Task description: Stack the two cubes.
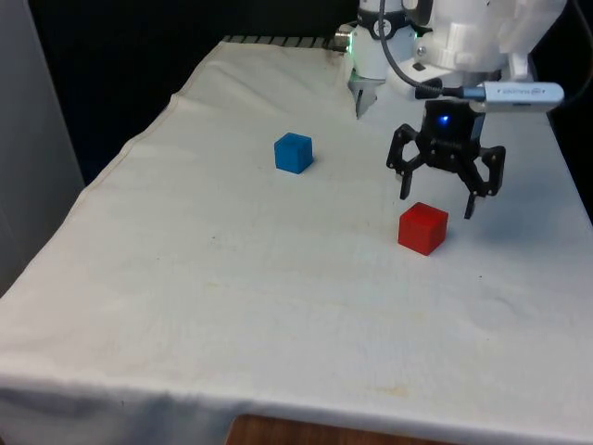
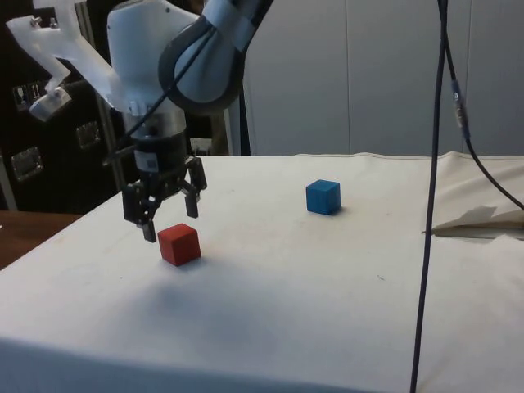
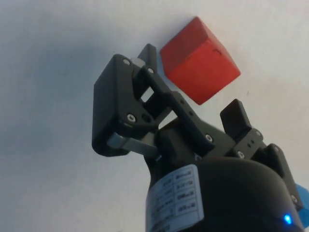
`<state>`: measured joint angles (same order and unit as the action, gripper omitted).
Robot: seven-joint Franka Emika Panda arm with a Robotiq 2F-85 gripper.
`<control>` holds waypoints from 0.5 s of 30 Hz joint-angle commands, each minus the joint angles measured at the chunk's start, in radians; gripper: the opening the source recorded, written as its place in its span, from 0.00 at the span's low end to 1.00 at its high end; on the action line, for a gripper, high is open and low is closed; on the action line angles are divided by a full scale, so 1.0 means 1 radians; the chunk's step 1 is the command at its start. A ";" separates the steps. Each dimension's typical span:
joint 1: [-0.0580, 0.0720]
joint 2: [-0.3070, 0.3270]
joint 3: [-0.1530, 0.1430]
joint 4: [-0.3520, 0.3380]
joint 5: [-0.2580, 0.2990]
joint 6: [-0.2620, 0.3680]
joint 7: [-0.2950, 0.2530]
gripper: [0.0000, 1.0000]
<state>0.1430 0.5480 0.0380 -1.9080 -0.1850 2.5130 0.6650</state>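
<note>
Red cube (image 1: 423, 228): you have it resting flat on the white cloth of the table (image 1: 232, 278), towards the table's edge on the front view's right and about halfway between the near and far edges. Nothing touches it.
Blue cube (image 1: 294, 153): it sits on the cloth well apart from the red one, nearer the far edge and closer to the table's middle line. In the side view (image 2: 323, 197) it stands alone with bare cloth all round it.
Gripper (image 1: 439, 204): your black gripper hangs just above the red cube, pointing down, a little off to the front view's right rather than squarely over it.
Fingers (image 3: 145, 63): spread wide and holding nothing. In the wrist view the red cube (image 3: 199, 60) lies just beyond the fingertips, not between them, with one corner turned towards the gripper.
Contact: you can see a clear gap between the fingertips and the cube's top in the side view (image 2: 170, 226).
Stack: the two cubes lie separately on the cloth.
</note>
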 commanded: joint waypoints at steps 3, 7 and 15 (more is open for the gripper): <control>0.005 0.007 -0.007 -0.006 -0.008 0.033 0.009 1.00; 0.003 0.011 -0.005 -0.007 -0.005 0.034 0.005 1.00; -0.003 0.026 -0.005 -0.006 -0.001 0.046 0.001 1.00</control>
<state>0.1410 0.5680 0.0330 -1.9150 -0.1850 2.5430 0.6650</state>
